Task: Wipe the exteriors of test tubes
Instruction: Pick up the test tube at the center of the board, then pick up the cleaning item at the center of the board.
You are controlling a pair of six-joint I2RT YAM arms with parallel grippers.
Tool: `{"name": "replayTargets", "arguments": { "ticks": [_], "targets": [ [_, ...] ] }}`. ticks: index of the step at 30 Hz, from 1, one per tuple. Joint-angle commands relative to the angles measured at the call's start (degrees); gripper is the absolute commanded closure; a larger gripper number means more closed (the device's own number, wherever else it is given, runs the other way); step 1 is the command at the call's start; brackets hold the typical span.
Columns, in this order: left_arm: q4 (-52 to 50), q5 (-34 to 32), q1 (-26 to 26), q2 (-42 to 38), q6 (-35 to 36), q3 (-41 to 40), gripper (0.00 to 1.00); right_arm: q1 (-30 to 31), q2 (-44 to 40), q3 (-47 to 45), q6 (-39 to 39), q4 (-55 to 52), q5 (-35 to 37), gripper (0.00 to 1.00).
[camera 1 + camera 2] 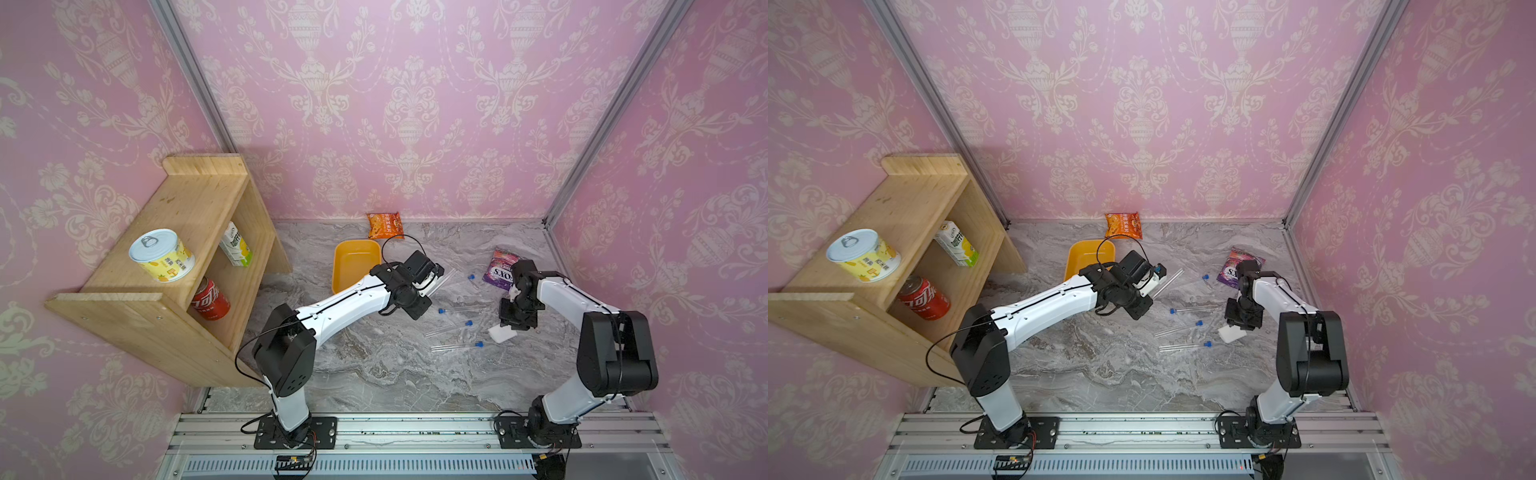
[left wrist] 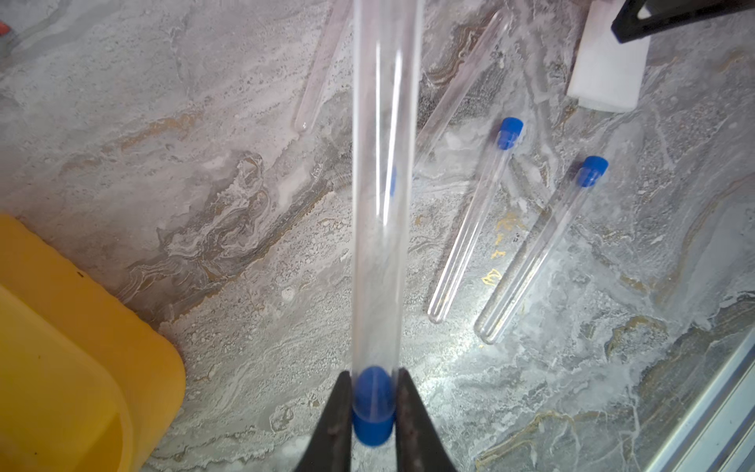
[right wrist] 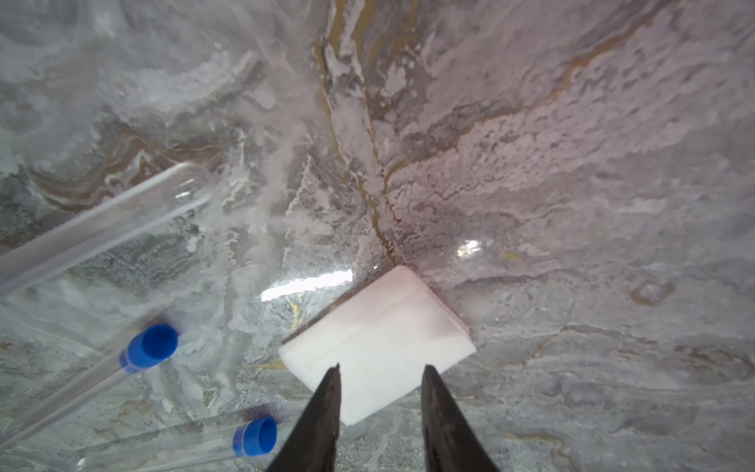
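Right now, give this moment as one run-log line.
left end effector: shut on clear blue-capped test tube; right end effector: open over white folded wipe lying on marble table

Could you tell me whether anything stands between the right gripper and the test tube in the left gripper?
Nothing raised shows. The left gripper holds the test tube off the table; the right gripper is down at the white wipe. Only loose tubes lie flat between them.

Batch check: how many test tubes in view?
5 test tubes: one in the left gripper, four on the table: one by the purple packet, three near the white wipe.
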Motion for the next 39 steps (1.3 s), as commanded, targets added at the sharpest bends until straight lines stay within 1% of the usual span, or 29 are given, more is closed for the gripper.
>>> {"name": "replayTargets", "arguments": {
  "ticks": [1, 13, 17, 18, 21, 22, 24, 26, 27, 28, 32, 36, 39],
  "targets": [
    [0.3, 1.1, -0.4, -2.1, -1.6, -1.3, 0.81, 0.0, 1.0, 1.5, -0.3, -0.4, 0.1, 0.68],
    [-0.1, 1.4, -0.6, -3.8, -2.0, -1.9, 0.80, -0.1, 5.2, -0.6, -0.2, 2.7, 1.3, 0.68],
    [-0.2, 1.5, -0.7, -4.5, -2.1, -2.3, 0.80, -0.1, 6.5, -1.0, -0.3, 3.3, 1.5, 0.71],
    [-0.2, 1.5, -0.8, -4.7, -2.1, -2.4, 0.80, 0.0, 6.7, -1.2, -0.2, 3.5, 1.4, 0.76],
    [0.0, 1.4, -0.8, -5.2, -2.2, -2.8, 0.80, -0.1, 6.6, -1.7, -0.1, 3.9, 1.3, 0.83],
    [0.0, 1.4, -0.8, -5.4, -2.3, -3.0, 0.80, 0.0, 6.6, -1.7, -0.2, 3.9, 1.2, 0.88],
    [0.2, 1.4, -0.8, -5.8, -2.4, -3.5, 0.80, 0.0, 6.3, -1.9, -0.2, 3.9, 0.8, 0.93],
    [0.5, 1.4, -0.9, -6.2, -2.4, -4.0, 0.80, 0.0, 5.2, -2.2, 0.0, 4.0, 0.9, 0.94],
    [0.6, 1.4, -0.9, -6.4, -2.5, -4.4, 0.80, -0.1, 4.5, -2.1, 0.1, 3.9, 0.7, 0.98],
    [0.8, 1.5, -1.0, -6.7, -2.7, -4.7, 0.80, 0.0, 3.4, -1.8, 0.1, 3.6, 0.2, 1.00],
    [2.2, 1.7, -1.2, -7.6, -3.4, -6.5, 0.80, -0.2, -0.3, 0.7, -0.4, 1.2, -2.7, 1.00],
    [4.5, 1.8, -1.6, -9.0, -4.4, -9.0, 0.80, -0.3, -6.9, 2.7, 1.0, -1.7, -6.3, 1.00],
    [6.1, 1.9, -2.0, -10.1, -5.1, -10.8, 0.80, -0.3, -11.3, 4.3, 2.2, -4.2, -10.8, 1.00]
  ]
}}
